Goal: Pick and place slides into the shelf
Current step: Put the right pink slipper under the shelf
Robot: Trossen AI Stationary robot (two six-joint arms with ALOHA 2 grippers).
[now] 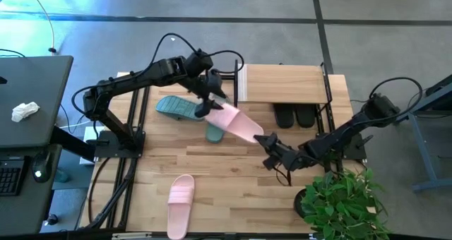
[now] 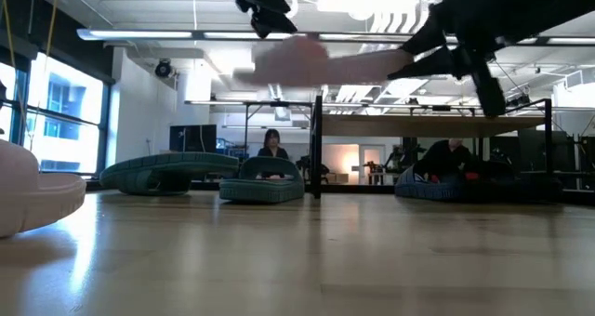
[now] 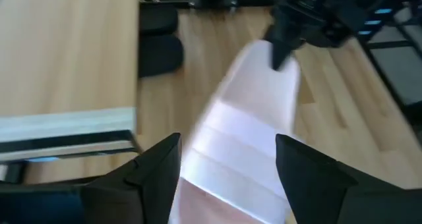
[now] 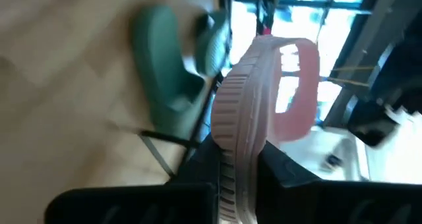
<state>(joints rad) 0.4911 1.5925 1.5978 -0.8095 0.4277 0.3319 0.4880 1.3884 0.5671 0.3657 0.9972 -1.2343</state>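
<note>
A pale pink slide (image 1: 236,123) hangs in the air above the middle of the wooden desk (image 1: 233,190), held at one end by the right one of two dark robot arms. The left pincer (image 1: 212,102) reaches in from the far left side and has one end of the slide between its fingers; its wrist camera shows the two dark fingers (image 3: 158,168) on either side of the pink strap, partly open and not closed onto it. The right pincer (image 1: 270,150) comes from the right edge of the desk, and its fingers are clamped on the slide's other end, the ribbed sole seen edge-on between them in that arm's wrist view. From desk level the slide appears as a blurred pink shape (image 2: 316,63) high above the surface, level with the pincers. Beneath it, two teal-green slides lie on the desk: one (image 1: 176,107) to the left of the held slide, the other (image 1: 215,133) partly hidden under it. A second pale pink slide (image 1: 180,205) lies alone near the front edge of the desk, well apart from the rest. The shelf (image 1: 286,83), a low rack with a light wooden top board, stands at the far right of the desk, and two black slides (image 1: 294,116) sit side by side under it, their ends poking out at its front. A green potted plant (image 1: 342,201) stands at the front right corner.
</note>
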